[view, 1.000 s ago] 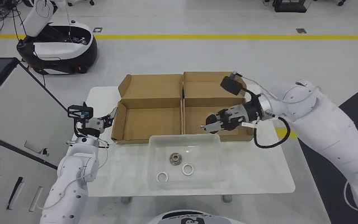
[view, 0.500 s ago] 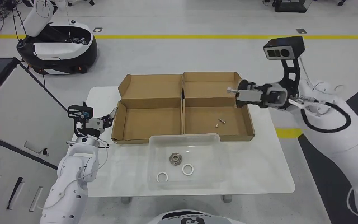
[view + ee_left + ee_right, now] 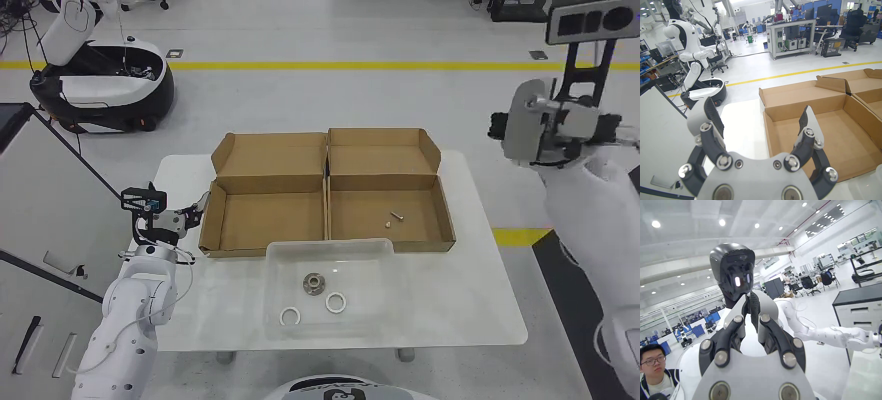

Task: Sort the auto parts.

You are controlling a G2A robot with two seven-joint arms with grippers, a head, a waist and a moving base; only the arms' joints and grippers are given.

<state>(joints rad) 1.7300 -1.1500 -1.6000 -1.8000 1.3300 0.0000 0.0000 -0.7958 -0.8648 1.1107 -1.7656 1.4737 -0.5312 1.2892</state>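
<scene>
Left pincer [image 3: 758, 105] released beside the left cardboard box [image 3: 262, 220]; right pincer [image 3: 749, 299] clenched on nothing, high off the counter's [image 3: 470, 310] right side.

The left pincer hovers over the counter's left part, jaws spread wide, just outside the left cardboard box's left side. Nearest the robot sits a clear tray [image 3: 275, 300] holding a dark round part [image 3: 314, 284], a white ring [image 3: 337, 302] just beside it, and another white ring [image 3: 290, 317] toward the tray's near left. Just behind the tray the two open boxes stand side by side, touching. The right box [image 3: 360, 215] has two small screws [image 3: 396, 214] lying near each other on its floor.
</scene>
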